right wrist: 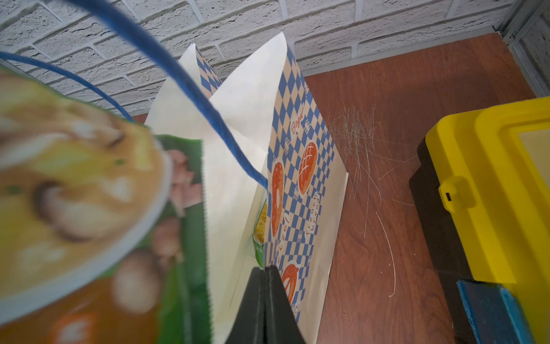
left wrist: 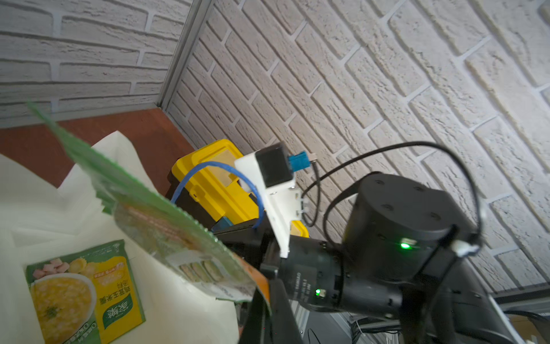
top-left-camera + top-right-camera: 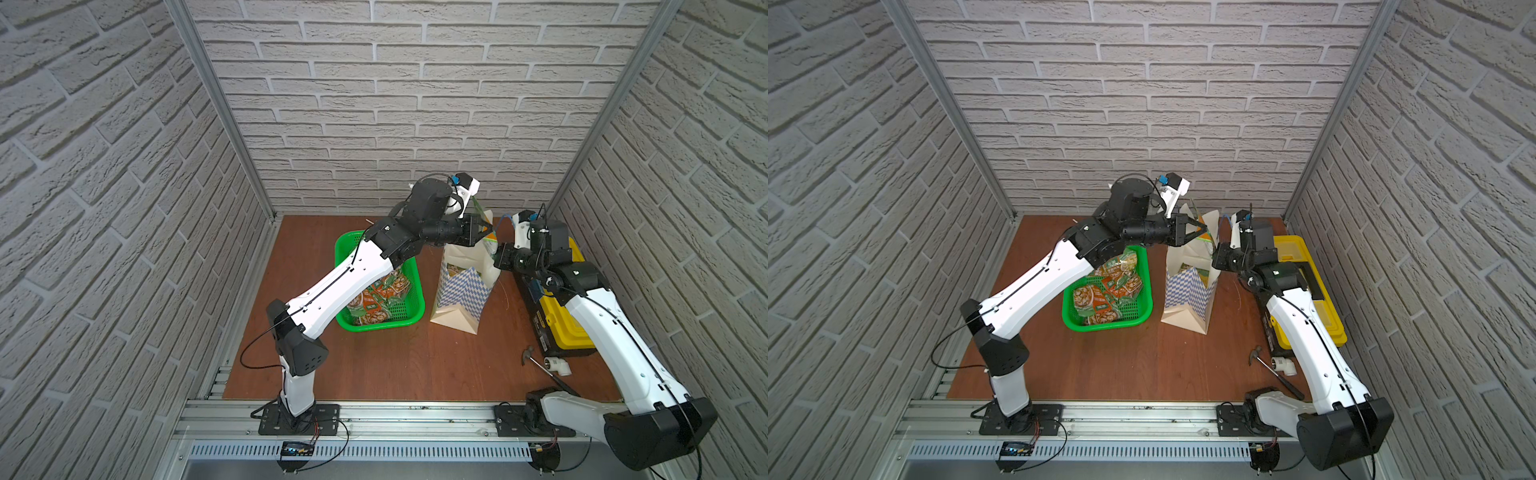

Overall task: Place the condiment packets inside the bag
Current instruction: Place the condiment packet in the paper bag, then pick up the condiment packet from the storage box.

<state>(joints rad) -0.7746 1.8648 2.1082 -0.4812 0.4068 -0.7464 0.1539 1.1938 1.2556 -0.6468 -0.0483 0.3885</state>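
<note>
The bag (image 3: 461, 291) (image 3: 1187, 291) stands open in the middle of the table, white with a blue checkered band. My left gripper (image 3: 488, 227) (image 2: 268, 297) hangs over its mouth, shut on a green and orange condiment packet (image 2: 154, 214) (image 1: 89, 208) that tilts down toward the opening. Another packet (image 2: 83, 295) (image 1: 260, 226) lies inside the bag. My right gripper (image 3: 496, 255) (image 1: 265, 271) is shut on the bag's right wall near the rim. More condiment packets (image 3: 382, 299) (image 3: 1104, 291) lie in the green basket, partly hidden by the left arm.
The green basket (image 3: 411, 307) sits left of the bag. A yellow-and-black toolbox (image 3: 565, 328) (image 1: 491, 193) stands to the right, under the right arm. A hammer (image 3: 536, 361) and a white pipe fitting (image 3: 557, 365) lie in front of it. Brick walls close off three sides.
</note>
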